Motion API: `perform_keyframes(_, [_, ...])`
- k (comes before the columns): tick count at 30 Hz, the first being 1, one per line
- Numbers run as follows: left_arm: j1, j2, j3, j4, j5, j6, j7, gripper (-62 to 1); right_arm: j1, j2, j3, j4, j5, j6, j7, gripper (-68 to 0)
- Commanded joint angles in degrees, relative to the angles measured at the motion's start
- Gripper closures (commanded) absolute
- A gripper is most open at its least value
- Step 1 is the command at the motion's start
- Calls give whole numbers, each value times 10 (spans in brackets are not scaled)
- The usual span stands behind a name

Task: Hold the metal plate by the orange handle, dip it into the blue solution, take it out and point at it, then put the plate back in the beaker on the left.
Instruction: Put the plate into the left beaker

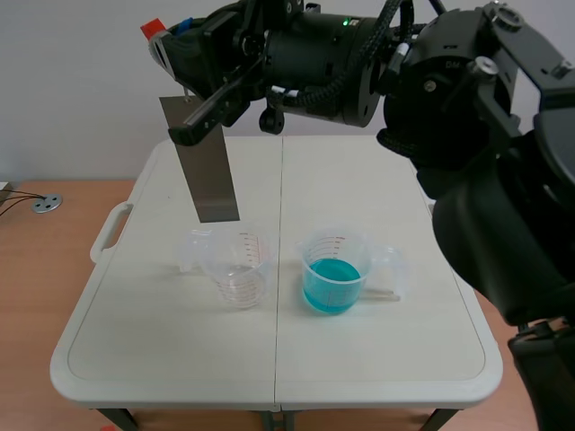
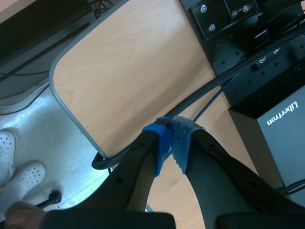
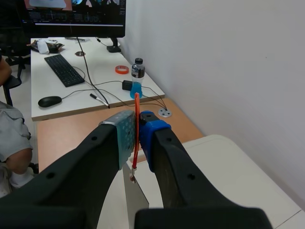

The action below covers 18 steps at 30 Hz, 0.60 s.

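1. Nearest to us, the left gripper [image 2: 172,138] hangs off the counter over a light wooden surface [image 2: 128,71] crossed by a black cable [image 2: 200,98]. Its fingers are pressed together on nothing.
2. On the white folding counter [image 1: 162,359], near its middle, we see two beakers side by side and apart. The empty clear plastic beaker with red markings [image 1: 239,269] stands on the left half. The clear plastic beaker of blue solution [image 1: 331,278] stands on the right half, just past the centre seam.
3. A thin pale stick [image 1: 384,293] lies on the counter just beside the blue beaker, toward the right edge.
4. Above the empty beaker hangs the grey rectangular metal plate [image 1: 205,166], in the air and slightly tilted. Its lower edge is over that beaker's far rim, and it is outside both beakers.
5. The right arm crosses over the counter's far edge. The fingers of the right gripper [image 3: 137,125] pinch the thin orange handle [image 3: 137,107] at the plate's top.
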Motion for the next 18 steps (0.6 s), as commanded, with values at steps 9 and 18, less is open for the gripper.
perform_keyframes(9, [5, 1, -2, 3, -3, -6, -4, -28, 15, -11, -7, -21, -11, -2, 10, -11])
perform_keyframes(18, [5, 1, -2, 3, -3, -6, -4, -28, 15, -11, -7, -29, -11, -2, 6, -11])
